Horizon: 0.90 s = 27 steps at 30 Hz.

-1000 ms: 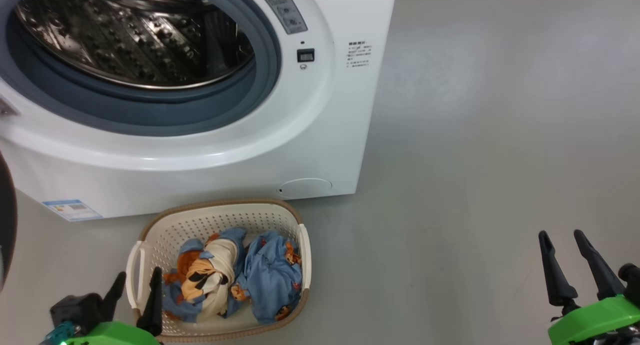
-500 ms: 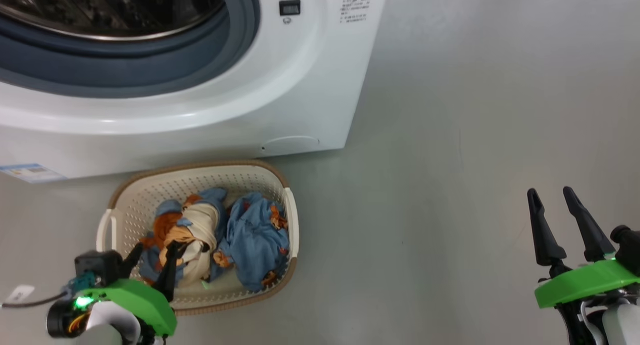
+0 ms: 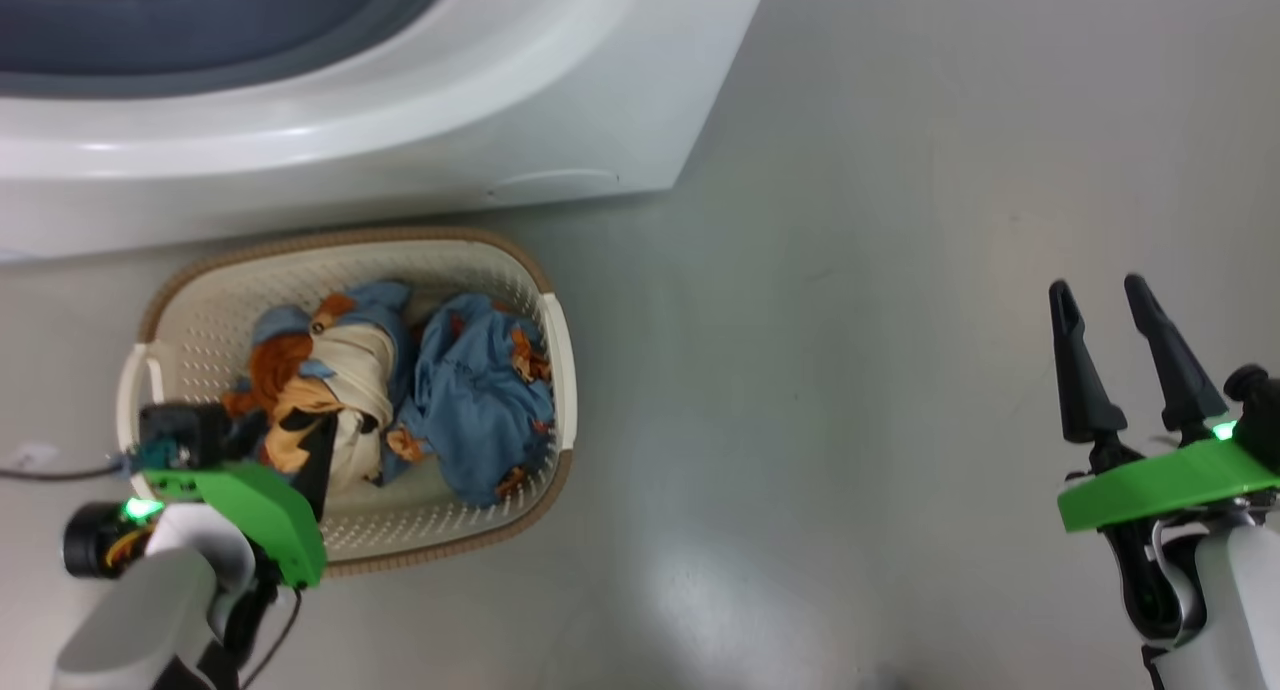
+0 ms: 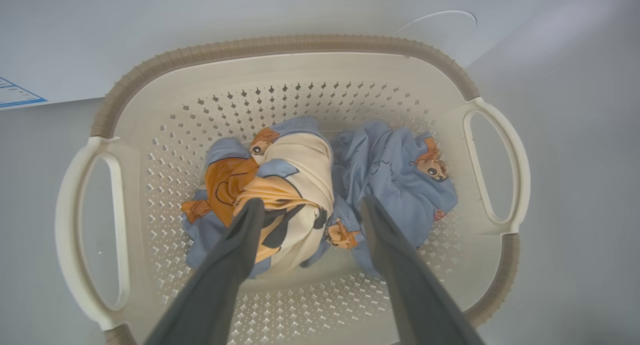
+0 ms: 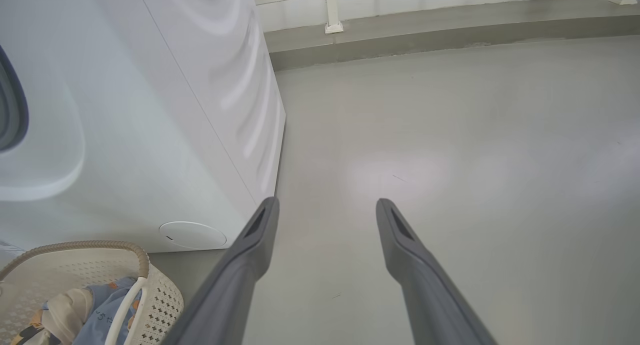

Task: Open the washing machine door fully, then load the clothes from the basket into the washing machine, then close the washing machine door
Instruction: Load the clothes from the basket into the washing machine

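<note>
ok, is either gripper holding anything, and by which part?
Nothing held. The left gripper is open above the clothes in the basket, not closed on them; the right gripper is open over the floor.

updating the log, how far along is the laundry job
Done: the gasket of the washing machine shows uncovered, so the door looks open. In hand: the left hand hangs open over the cream-and-orange bundle in the basket. Left: both bundles of clothes to load, then the door to close.
</note>
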Motion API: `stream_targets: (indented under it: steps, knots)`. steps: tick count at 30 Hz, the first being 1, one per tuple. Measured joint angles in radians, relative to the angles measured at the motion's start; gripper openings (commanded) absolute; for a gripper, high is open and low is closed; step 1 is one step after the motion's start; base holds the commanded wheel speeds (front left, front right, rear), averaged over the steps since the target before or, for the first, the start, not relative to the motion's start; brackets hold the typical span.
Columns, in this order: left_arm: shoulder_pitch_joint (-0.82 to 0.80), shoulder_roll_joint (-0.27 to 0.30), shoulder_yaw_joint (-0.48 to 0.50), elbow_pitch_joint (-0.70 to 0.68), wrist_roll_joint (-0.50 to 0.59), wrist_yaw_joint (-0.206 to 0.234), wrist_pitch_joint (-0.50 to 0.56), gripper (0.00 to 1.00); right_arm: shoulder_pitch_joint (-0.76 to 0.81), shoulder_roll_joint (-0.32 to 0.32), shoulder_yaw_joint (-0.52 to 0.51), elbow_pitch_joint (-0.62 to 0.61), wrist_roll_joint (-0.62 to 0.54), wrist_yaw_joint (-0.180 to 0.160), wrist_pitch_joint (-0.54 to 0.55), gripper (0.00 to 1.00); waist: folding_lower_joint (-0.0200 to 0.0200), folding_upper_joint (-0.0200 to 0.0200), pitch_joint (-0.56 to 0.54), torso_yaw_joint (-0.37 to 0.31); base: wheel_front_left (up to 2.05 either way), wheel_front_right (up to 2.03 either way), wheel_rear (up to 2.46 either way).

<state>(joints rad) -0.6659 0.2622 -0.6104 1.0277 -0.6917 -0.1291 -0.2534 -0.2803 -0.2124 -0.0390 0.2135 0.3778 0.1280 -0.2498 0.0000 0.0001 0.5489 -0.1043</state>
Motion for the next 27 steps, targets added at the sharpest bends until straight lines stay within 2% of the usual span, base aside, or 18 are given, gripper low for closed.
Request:
stream_targets:
  steps: [12,27]
  knots:
    - [-0.154,0.026,-0.136,0.102,-0.104,0.0,0.072,1.0,-0.079,0.019,0.014,-0.019,-0.015,0.0,0.0,1.0,0.0,0.0,0.13,-0.014,0.0,0.0,0.0]
    - [-0.26,0.075,-0.249,0.142,-0.192,0.0,0.119,1.0,-0.134,0.032,0.033,-0.036,-0.016,0.0,0.0,1.0,0.0,0.0,0.226,-0.05,0.0,0.0,0.0]
